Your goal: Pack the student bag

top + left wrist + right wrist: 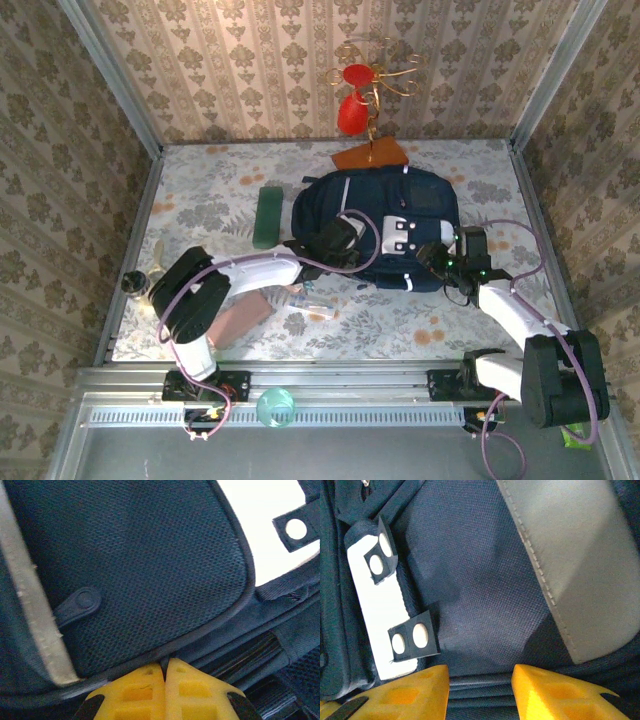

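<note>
The student bag, a big navy backpack with white and grey patches, lies flat at the middle back of the table. My left gripper rests on its left part. In the left wrist view its yellow fingertips are pressed together at the piped edge of a mesh pocket, pinching a thin dark bit of that edge. My right gripper is at the bag's right side. There its yellow fingers stand apart over navy fabric and dark folds, beside a grey patch, with nothing gripped.
A green flat box lies left of the bag and an orange-brown board behind it, under a red ornament on a gold stand. A pinkish-brown flat item and a clear plastic piece lie in front. A small dark jar stands far left.
</note>
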You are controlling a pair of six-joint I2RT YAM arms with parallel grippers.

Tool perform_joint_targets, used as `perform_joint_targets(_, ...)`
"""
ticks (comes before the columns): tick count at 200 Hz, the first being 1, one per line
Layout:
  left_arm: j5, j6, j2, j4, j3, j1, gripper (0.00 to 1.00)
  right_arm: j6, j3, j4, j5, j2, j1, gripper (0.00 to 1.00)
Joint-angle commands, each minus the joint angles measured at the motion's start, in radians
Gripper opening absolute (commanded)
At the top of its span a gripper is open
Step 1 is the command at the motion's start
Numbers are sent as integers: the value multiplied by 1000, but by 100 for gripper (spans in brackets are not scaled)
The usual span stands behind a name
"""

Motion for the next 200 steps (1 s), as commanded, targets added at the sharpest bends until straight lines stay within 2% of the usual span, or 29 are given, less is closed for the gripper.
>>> perform_joint_targets(1, -129, -9, -45, -16, -34, 40, 0, -59, 19, -132, 136, 32, -39, 44)
perform_joint_targets(33, -104, -35, -68, 14, -52, 37, 0, -153, 101, -192, 92, -3, -17, 50)
perform_joint_targets(57, -49, -78, -89, 74, -62, 25, 0, -203, 147, -253, 99, -62, 75, 56)
perform_joint_targets(80, -5, -106, -109, 118, -64, 14, 0, -256, 150, -243, 14, -82, 182, 59)
perform_joint_targets(93, 13, -110, -124, 123, -59, 11, 0, -298, 135, -206, -13, -85, 242, 59)
perform_joint_targets(140, 42, -98, -150, 91, -16, 7, 0, -465, 91, 19, 38, -45, 432, 58)
perform_joint_targets(200, 79, -59, -162, 9, 92, 8, 0, -667, 41, 268, 109, 16, 501, 56)
